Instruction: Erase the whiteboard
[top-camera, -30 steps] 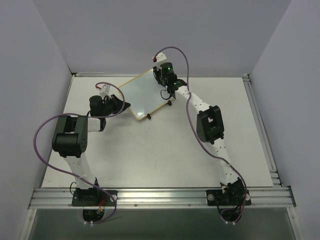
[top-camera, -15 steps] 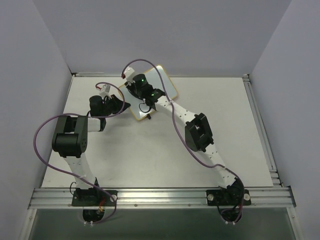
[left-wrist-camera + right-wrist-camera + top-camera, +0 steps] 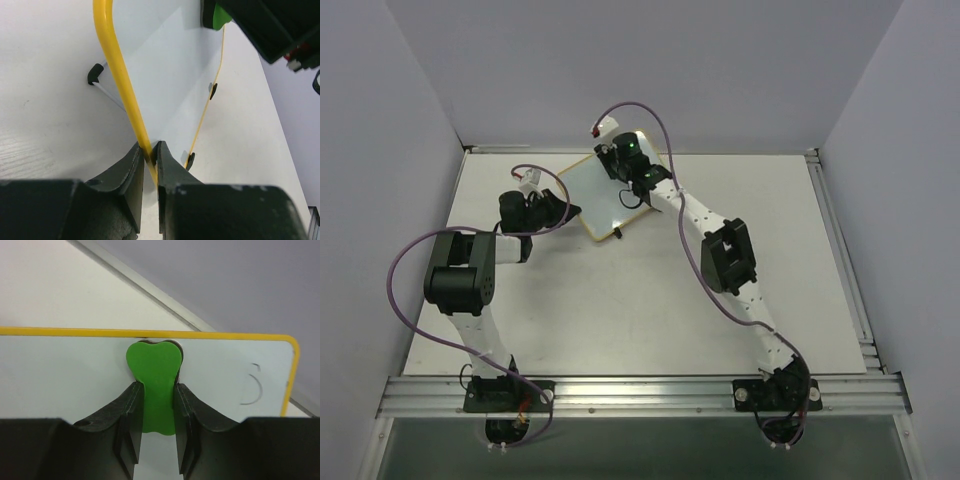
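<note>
The whiteboard [image 3: 605, 200] sits at the far side of the table [image 3: 620, 310], left of centre and turned at an angle to the table's edges. It looks propped up at a slant, with the long edge that carries its two black feet [image 3: 213, 90] down on the table. Its glossy face is mostly clean. The right wrist view shows one thin curved dark mark [image 3: 252, 387] near a rounded corner, just inside the yellow frame [image 3: 75, 332]. A green eraser [image 3: 152, 365] is pressed against the face, its rounded tip reaching the far frame edge. The right gripper [image 3: 154, 390] has the eraser pinched between its closed fingers, which sit tight on both of its sides. The left gripper [image 3: 150, 152] is closed on the frame itself, one finger on each side of the thin yellow strip at the board's left end. In the left wrist view the eraser shows as a green patch against the far part of the board, under the dark body of the right gripper.
</note>
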Action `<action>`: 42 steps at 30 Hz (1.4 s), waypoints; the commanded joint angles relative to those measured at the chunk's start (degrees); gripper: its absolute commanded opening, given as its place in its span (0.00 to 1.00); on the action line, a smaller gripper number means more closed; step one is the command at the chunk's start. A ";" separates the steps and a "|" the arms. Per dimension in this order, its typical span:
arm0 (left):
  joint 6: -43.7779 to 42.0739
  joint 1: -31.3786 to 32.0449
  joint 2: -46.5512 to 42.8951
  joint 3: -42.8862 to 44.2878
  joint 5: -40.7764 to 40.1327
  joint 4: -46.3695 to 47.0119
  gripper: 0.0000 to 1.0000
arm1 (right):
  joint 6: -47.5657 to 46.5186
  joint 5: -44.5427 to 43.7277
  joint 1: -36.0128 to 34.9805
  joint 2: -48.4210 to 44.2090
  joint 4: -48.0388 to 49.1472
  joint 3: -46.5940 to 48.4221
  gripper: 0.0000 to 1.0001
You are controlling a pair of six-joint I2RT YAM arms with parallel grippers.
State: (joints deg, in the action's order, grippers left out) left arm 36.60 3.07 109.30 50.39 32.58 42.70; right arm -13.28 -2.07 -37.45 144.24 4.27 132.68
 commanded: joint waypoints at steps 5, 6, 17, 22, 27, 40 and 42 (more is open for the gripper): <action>-4.61 2.38 0.48 0.59 -0.67 -3.32 0.07 | 0.62 -2.59 6.77 3.50 -0.58 0.74 0.02; -4.61 2.38 0.48 0.59 -0.59 -3.41 0.07 | 0.62 -2.51 6.95 3.76 -0.58 0.74 0.02; -4.52 2.38 0.39 0.41 -0.67 -3.15 0.07 | -0.34 -2.42 2.39 3.94 -1.02 2.05 0.02; -4.52 2.29 0.30 0.32 -0.59 -2.97 0.07 | -2.89 -3.30 -3.93 3.85 -1.72 2.05 0.02; -4.52 2.29 0.22 0.06 -0.67 -2.88 0.07 | -4.21 -3.03 -7.19 3.24 -1.90 1.79 0.02; -4.43 2.38 0.39 0.23 -0.85 -2.88 0.07 | -1.14 -4.00 0.71 3.76 3.37 -0.14 0.02; -4.52 2.29 0.22 0.23 -0.85 -2.88 0.07 | -0.52 -4.09 2.90 4.46 3.55 0.12 0.02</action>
State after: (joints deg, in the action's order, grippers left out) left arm 36.60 3.29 109.30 50.39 32.32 42.78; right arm -14.90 -4.58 -38.72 145.29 7.22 133.60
